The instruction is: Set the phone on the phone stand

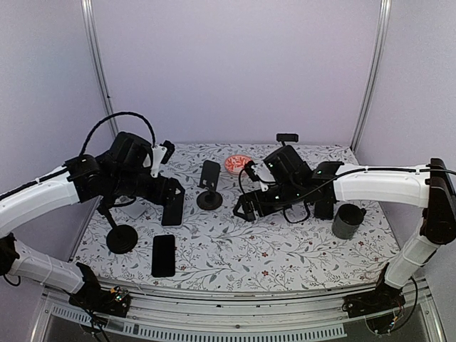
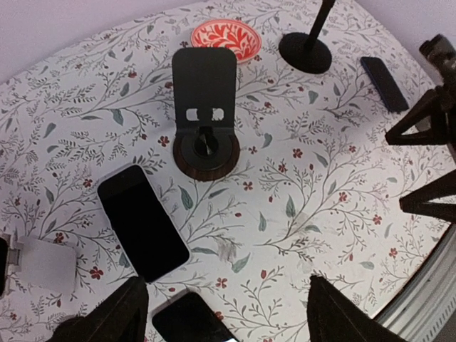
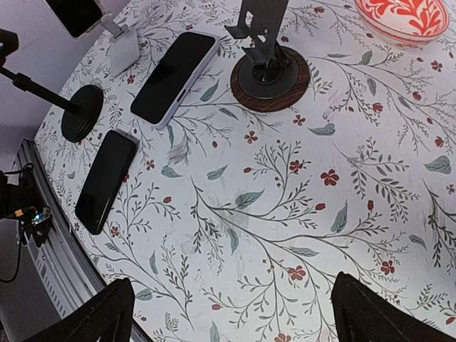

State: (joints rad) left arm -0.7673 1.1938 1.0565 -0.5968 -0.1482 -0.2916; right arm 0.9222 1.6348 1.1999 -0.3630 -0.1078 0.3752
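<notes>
The black phone stand (image 2: 205,100) rests on a round wooden base (image 3: 269,77) mid-table, also seen in the top view (image 1: 209,187). Just left of it a phone in a pale case (image 3: 173,77) lies flat, screen up (image 2: 142,222). A second black phone (image 1: 163,255) lies near the front edge (image 3: 105,180). My left gripper (image 2: 228,317) hangs open above the table near these two phones, holding nothing. My right gripper (image 3: 235,313) hovers open over bare cloth right of the stand (image 1: 246,206), also holding nothing.
A red patterned bowl (image 1: 238,164) sits behind the stand. A black pole on a round base (image 1: 122,239) stands front left, beside a white block (image 3: 125,50). Another round-based pole (image 2: 305,51) and a third phone (image 2: 385,83) lie further right. A grey cup (image 1: 347,221) stands at right.
</notes>
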